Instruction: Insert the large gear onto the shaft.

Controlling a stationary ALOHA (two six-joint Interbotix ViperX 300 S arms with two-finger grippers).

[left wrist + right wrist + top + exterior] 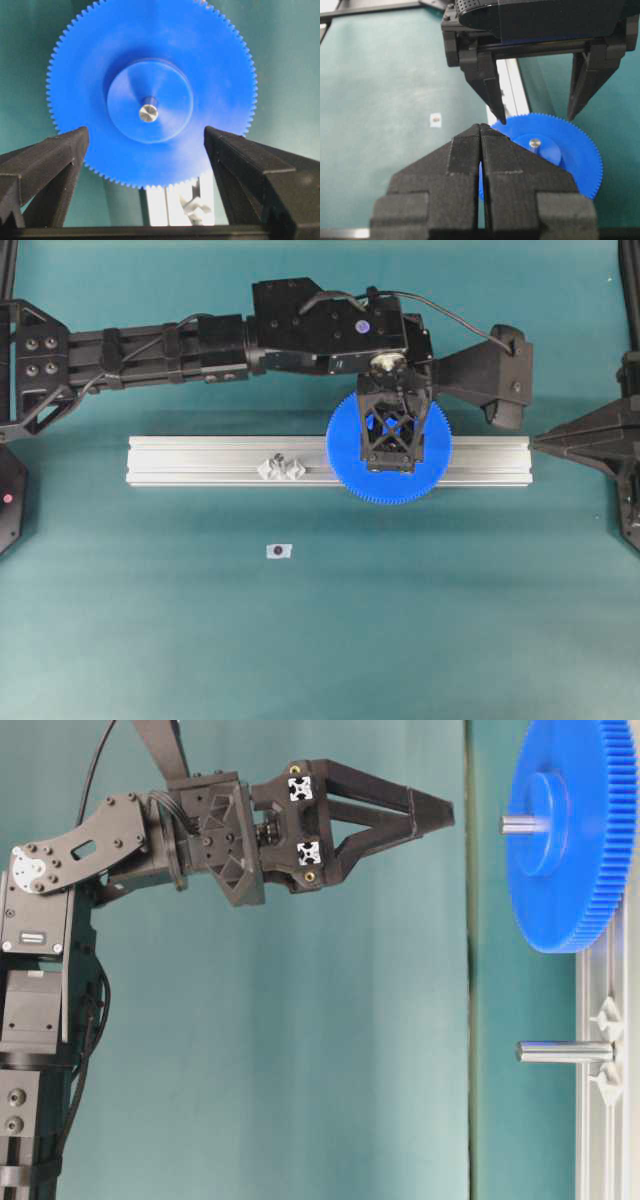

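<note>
The left tool (145, 145) gapes wide, holding nothing, above the large gear (100, 65) on teal matting (150, 640).

The right gripper (481, 131), jaws pressed together, fronts the large gear (570, 150), apparently seated on a metal pin (535, 143).

Left arm (200, 345): matte black segmented links showing small round screw heads and trailing a thin black cable over the wrist housing. Left gripper (391, 445): black printed fingers displaying open cross-braced lattice. Right gripper (480, 131): black layered-print wedge fingers showing fine ridges. Silver bracket (45, 855) at table level carrying metal pins
</note>
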